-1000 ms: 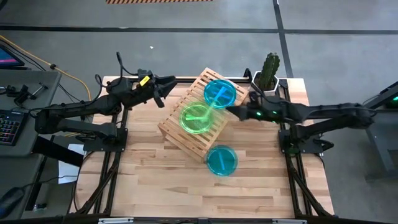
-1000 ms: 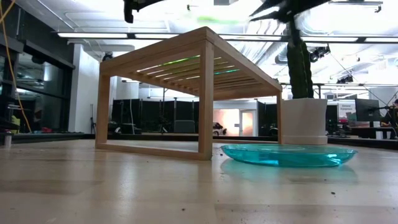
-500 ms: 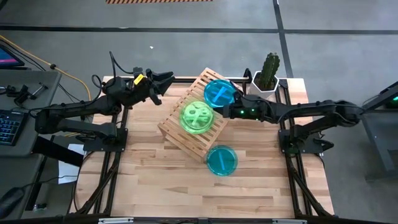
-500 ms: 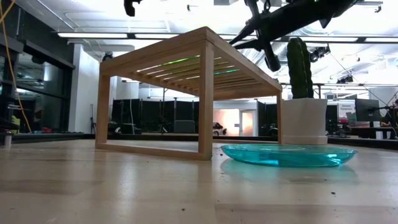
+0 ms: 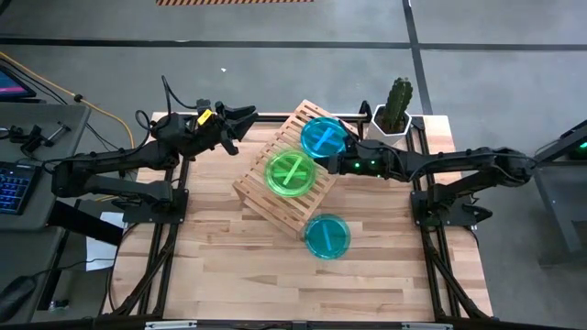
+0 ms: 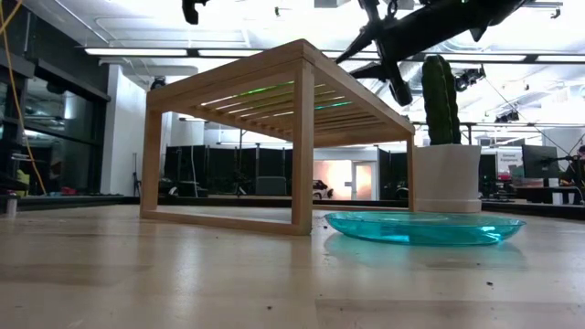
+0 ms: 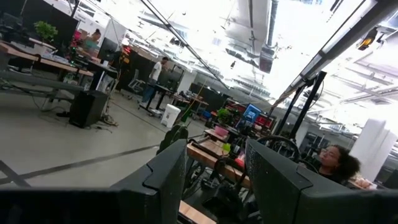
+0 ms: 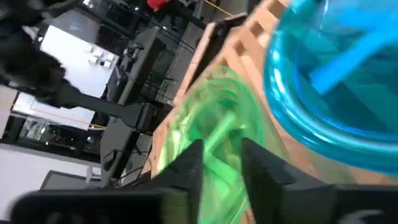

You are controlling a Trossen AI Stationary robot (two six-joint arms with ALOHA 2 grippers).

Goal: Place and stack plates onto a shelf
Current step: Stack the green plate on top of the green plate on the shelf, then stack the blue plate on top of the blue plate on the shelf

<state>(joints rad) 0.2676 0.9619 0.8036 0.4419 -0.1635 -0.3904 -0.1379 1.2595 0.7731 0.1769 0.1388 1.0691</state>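
On the wooden table (image 5: 238, 266), the right gripper (image 5: 332, 162), slightly spread, hovers beside the shelf's (image 5: 266, 203) green plate (image 5: 291, 173).

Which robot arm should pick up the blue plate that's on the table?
Probably the right. The right gripper hovers open over the shelf, nearer the blue plate on the table. The left gripper is open too, but waits off at the table's far left corner.

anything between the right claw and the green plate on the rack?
Nothing visible. The right claw sits at the edge of the green plate on the rack, with its fingers open and pointed at it in the right wrist view. The blue plate lies beside that path, not across it.
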